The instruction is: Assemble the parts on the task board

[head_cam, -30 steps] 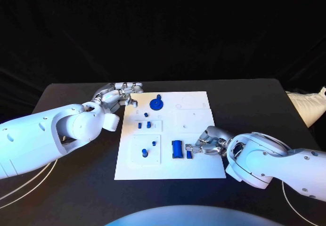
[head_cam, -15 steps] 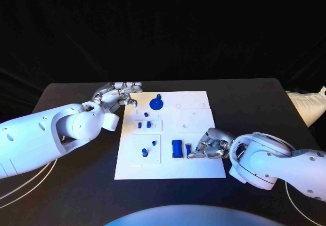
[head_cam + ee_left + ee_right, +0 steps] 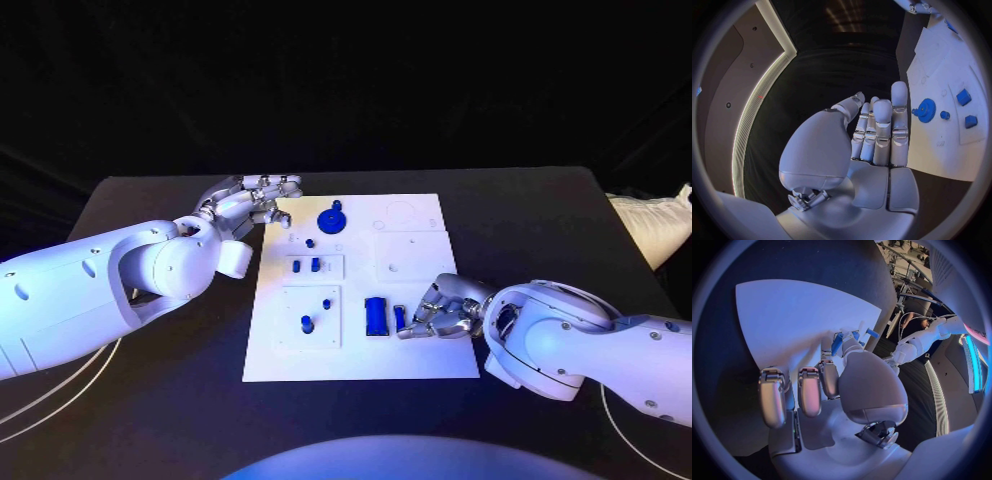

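The right hand has its fingers curled down at the right side of the near half of the white board, fingertips just beside a small blue piece. Whether they pinch that piece or only touch it cannot be told; the right wrist view shows the fingers bent toward the board with blue pieces just beyond the fingertips, the contact itself hidden. Immediately left of the small piece lies a larger blue block.

The left hand holds nothing; its fingers are straight and pressed together, held beside the far left corner of the board, apart from every part.

Elsewhere on the board: a blue gear at the far left, a small blue peg just near of it, two short blue pieces in the middle-left panel, and two more small blue pieces in the near-left panel. The right half of the board shows outlined recesses with nothing blue in them.

Judgement: assembly is at an early to middle stage. Several parts sit on the left panels, seating unconfirmed; the right-side positions remain unfilled, and the piece at the right hand is the item in hand.
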Robot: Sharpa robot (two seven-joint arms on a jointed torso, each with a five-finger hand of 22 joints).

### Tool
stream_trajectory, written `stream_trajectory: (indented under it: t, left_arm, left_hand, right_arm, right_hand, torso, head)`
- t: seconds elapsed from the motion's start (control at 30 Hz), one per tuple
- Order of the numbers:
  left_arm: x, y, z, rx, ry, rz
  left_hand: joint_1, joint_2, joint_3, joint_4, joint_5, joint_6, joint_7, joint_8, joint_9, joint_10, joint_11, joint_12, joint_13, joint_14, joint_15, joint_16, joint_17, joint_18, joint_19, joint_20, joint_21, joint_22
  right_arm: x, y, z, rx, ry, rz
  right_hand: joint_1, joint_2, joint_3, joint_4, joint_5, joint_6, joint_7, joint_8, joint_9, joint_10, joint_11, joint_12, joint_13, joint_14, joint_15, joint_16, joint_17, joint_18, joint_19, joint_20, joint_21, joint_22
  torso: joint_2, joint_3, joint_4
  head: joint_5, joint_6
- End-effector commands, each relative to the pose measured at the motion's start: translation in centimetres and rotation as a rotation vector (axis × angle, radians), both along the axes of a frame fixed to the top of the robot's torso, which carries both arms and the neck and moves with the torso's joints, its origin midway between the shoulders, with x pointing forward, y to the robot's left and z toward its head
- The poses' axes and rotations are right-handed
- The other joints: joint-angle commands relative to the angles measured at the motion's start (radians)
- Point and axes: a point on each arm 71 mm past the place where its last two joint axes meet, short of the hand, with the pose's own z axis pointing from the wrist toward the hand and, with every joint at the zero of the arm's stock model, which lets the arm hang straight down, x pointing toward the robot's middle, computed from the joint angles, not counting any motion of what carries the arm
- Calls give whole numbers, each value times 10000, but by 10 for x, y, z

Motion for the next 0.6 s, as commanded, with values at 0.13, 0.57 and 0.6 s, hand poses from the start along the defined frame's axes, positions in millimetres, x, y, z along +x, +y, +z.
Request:
stream_trajectory:
  t: [0.13, 0.57, 0.6]
  left_arm:
    - [-1, -3, 1, -75, -64, -219]
    - [-1, -3, 1, -88, -71, -241]
    - [-1, -3, 1, -88, -70, -242]
  left_hand:
    - [99, 8, -68, -11, 5, -71, 26, 51, -16, -40, 3, 68, 15, -69, -25, -38, -12, 180, -65, -11, -31, -8]
    - [102, 19, -86, -7, 6, -71, 26, 61, -17, -61, 4, 92, 16, -90, -22, -42, -39, 185, -80, -9, -74, -35]
    - [102, 19, -86, -7, 6, -71, 26, 61, -17, -61, 4, 92, 16, -90, -22, -42, -39, 185, -80, -9, -74, -35]
  right_arm:
    - [5, -4, -4, -313, -2, -70]
    - [9, 2, -7, -259, -51, -74]
    - [9, 2, -6, -213, -73, -76]
  right_hand:
    - [2, 297, -90, 7, 53, -71, -18, 60, 22, 249, -28, 104, 1030, 887, -41, 23, 1832, -69, 874, -50, 63, 2406]
    - [282, 437, -169, -147, 147, -103, -37, 71, 38, 249, -48, 99, 1041, 880, -60, 0, 1798, -64, 862, -66, 49, 2392]
    - [295, 427, -210, -160, 218, -119, -29, 67, 37, 238, -42, 73, 1030, 877, -58, -8, 1786, -60, 854, -66, 40, 2381]
  torso:
    - [-1, -3, 6]
    - [-11, 6, 3]
    - [-12, 11, 5]
  head:
    - [8, 7]
    - [14, 64]
    - [14, 66]
